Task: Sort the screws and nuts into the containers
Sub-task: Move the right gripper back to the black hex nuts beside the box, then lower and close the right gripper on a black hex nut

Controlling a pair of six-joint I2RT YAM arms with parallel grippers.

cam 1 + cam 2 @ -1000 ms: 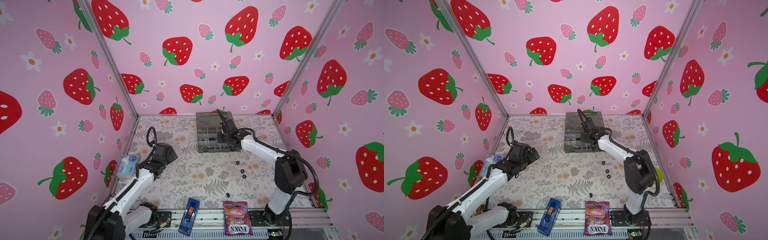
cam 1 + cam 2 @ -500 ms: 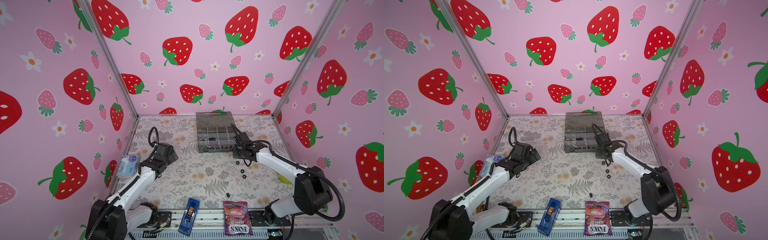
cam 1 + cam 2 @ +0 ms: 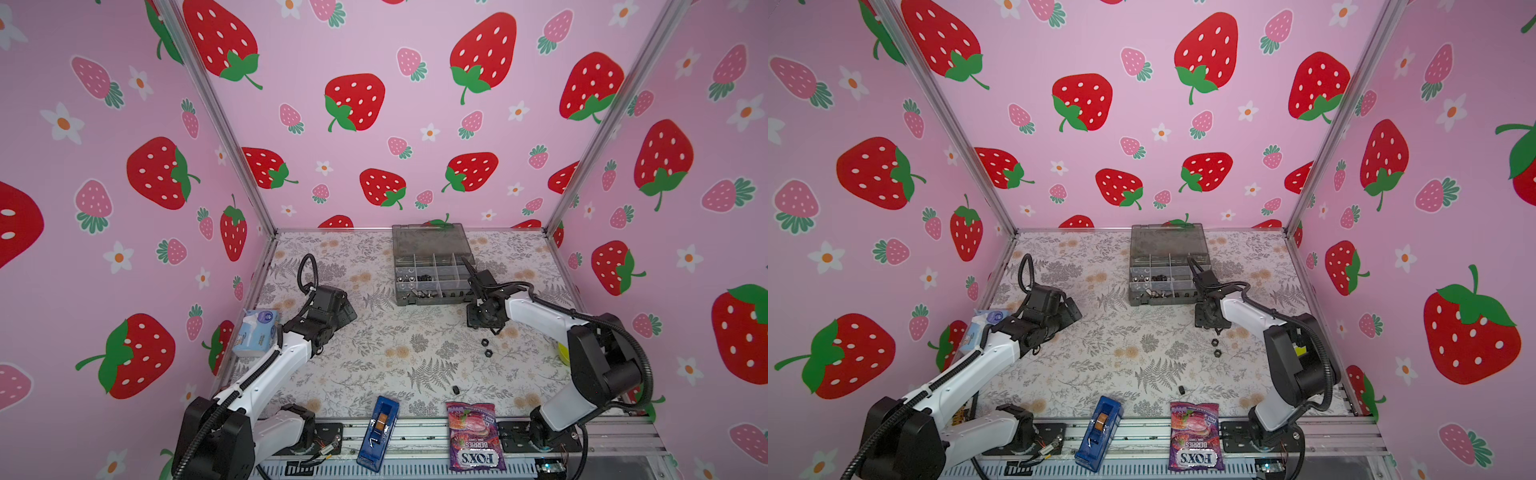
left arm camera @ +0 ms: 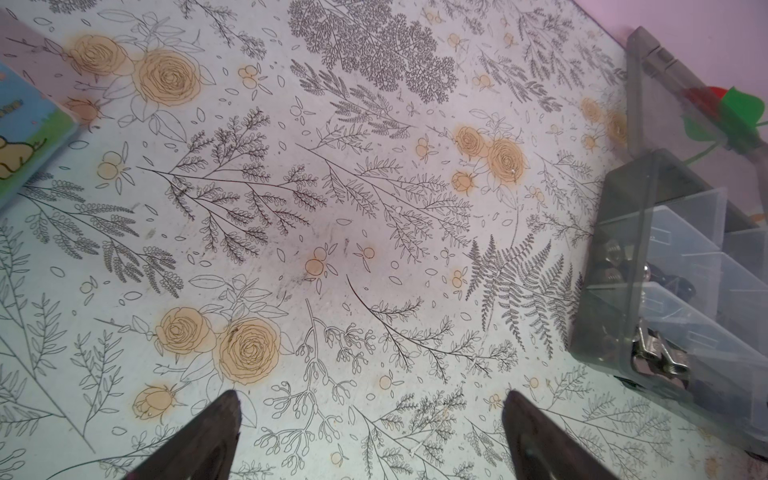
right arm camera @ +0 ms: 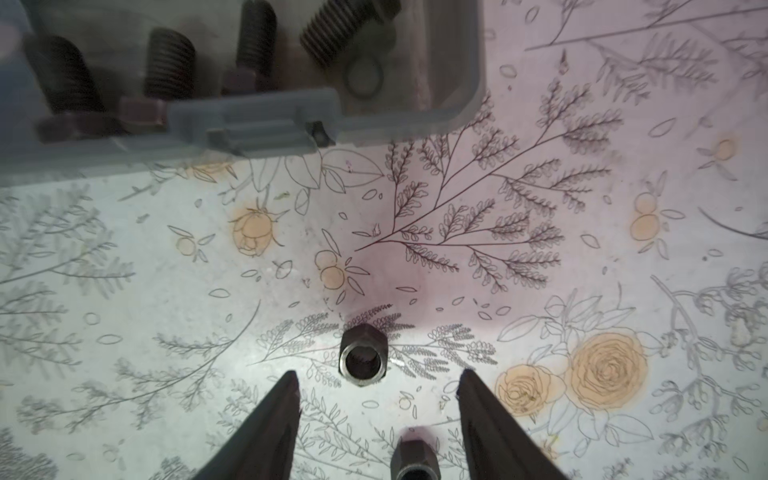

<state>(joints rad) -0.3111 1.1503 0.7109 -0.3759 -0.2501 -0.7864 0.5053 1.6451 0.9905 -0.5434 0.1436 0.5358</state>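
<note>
The containers are the cells of a grey translucent organiser point(image 3: 432, 272) point(image 3: 1167, 270) at the back middle, lid open. Black screws point(image 5: 166, 62) lie in the cell nearest my right gripper. Three black hex nuts point(image 3: 484, 342) point(image 3: 1215, 342) rest on the table in front of the box's right corner. My right gripper point(image 3: 490, 328) point(image 5: 378, 378) hangs open just over them. One nut point(image 5: 363, 360) lies just past the fingertips, another nut point(image 5: 415, 459) between the fingers, untouched. A small black piece point(image 3: 456, 390) lies nearer the front. My left gripper point(image 3: 347, 309) point(image 4: 372, 399) is open and empty above bare table.
A blue tissue pack point(image 3: 257, 332) lies by the left wall. A narrow blue box point(image 3: 378, 432) and a purple candy bag point(image 3: 473, 436) sit at the front edge. Something yellow point(image 3: 563, 353) shows behind my right arm. The organiser's corner point(image 4: 615, 270) is off to one side of my left gripper.
My right gripper has left the organiser, swung forward and to the right, come down over the nuts and opened wider. The left arm has barely moved.
</note>
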